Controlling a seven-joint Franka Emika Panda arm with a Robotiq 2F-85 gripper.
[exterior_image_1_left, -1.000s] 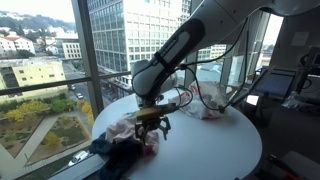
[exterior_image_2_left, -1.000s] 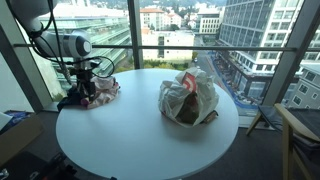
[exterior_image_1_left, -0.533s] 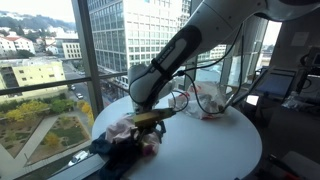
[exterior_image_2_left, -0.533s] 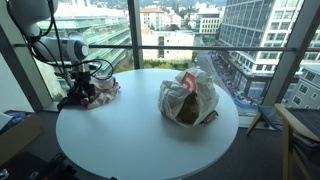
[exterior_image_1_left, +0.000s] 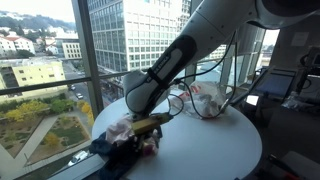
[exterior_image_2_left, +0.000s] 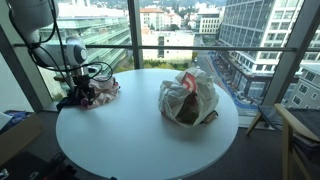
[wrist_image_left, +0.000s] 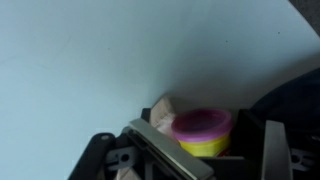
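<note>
A small yellow tub with a magenta lid (wrist_image_left: 203, 130) sits between my gripper's fingers in the wrist view, with a scrap of pale cloth (wrist_image_left: 160, 108) beside it. My gripper (wrist_image_left: 205, 138) stands open around the tub; one dark finger (wrist_image_left: 150, 150) is close against it and a gap remains on the other side. In both exterior views the gripper (exterior_image_1_left: 150, 133) (exterior_image_2_left: 83, 92) is lowered into a pile of clothes (exterior_image_1_left: 118, 140) (exterior_image_2_left: 98, 92) at the edge of the round white table (exterior_image_1_left: 210, 150) (exterior_image_2_left: 130, 140). The tub is mostly hidden there.
A crumpled plastic bag (exterior_image_1_left: 205, 98) (exterior_image_2_left: 187, 97) with dark and red contents stands near the table's middle. Tall windows (exterior_image_2_left: 165, 30) run close behind the table. A chair (exterior_image_2_left: 300, 130) and a desk with clutter (exterior_image_1_left: 290, 95) stand off to the side.
The arm has dropped lower, sinking the gripper from just above the clothes pile down into it.
</note>
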